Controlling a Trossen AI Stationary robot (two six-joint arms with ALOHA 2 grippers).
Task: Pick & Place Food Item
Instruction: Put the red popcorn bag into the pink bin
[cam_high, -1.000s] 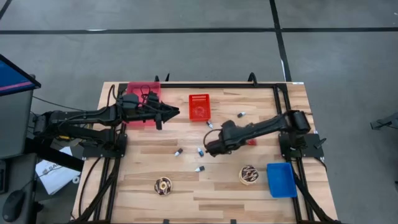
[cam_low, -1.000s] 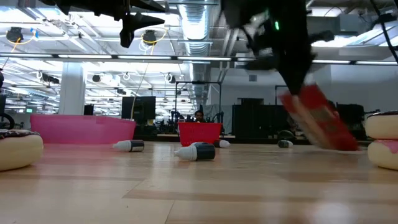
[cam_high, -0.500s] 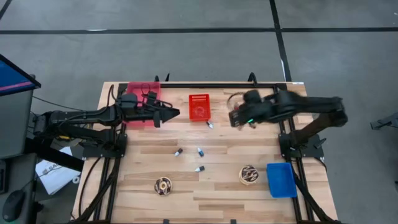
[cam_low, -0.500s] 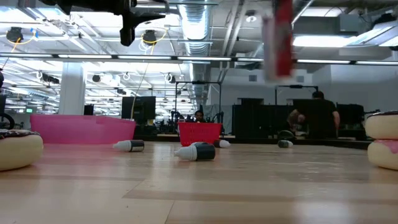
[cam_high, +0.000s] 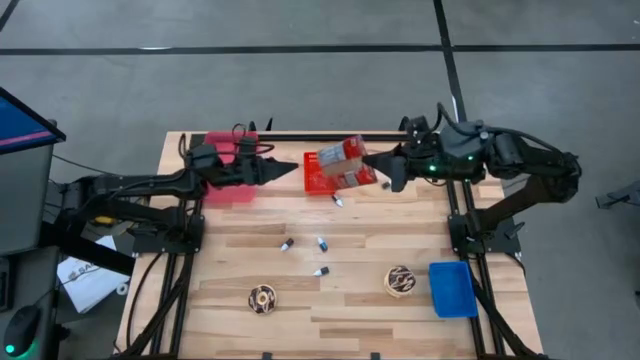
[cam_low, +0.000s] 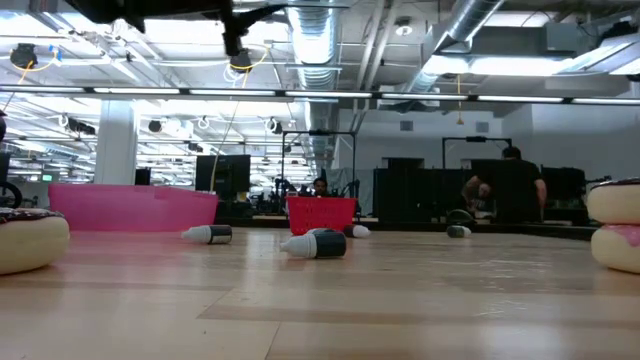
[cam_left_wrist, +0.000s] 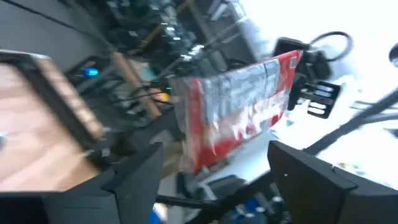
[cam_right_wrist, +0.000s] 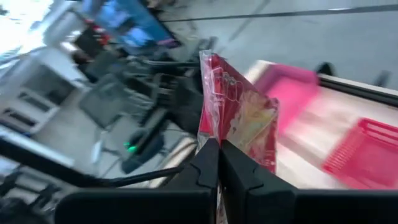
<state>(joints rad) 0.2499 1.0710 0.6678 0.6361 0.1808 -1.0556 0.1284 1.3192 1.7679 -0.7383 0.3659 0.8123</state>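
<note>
1. Wooden slatted bench (cam_high: 400, 310) with black frame rails; both dark arms reach in toward the middle of the far edge.
2. Left arm comes in from the left side; left gripper (cam_high: 290, 168) points right, raised above the bench, fingers (cam_left_wrist: 134, 180) spread wide and holding nothing.
3. Right arm comes in from the right side; right gripper (cam_high: 370, 160) points left, clenched on one edge of the flat red-and-white foil snack packet (cam_high: 342, 163); packet is in the air above the small red perforated basket (cam_high: 318, 178), between the two gripper tips, just beside the left one.
4. Shallow pink plastic bin (cam_high: 222, 146) at the far-left corner, under the left arm.
5. Blue rectangular tray (cam_high: 452, 288) near the right edge, front side.
6. Chocolate-iced doughnut (cam_high: 401, 281) just left of the blue tray; smaller chocolate-iced doughnut (cam_high: 263, 298) near the front, left of centre.
7. Several small dark bottles with white caps (cam_high: 323, 243) lie scattered mid-bench; one more (cam_high: 337, 200) just in front of the red basket.
8. Low view: a person (cam_low: 510, 185) in the room well behind the bench.
</note>
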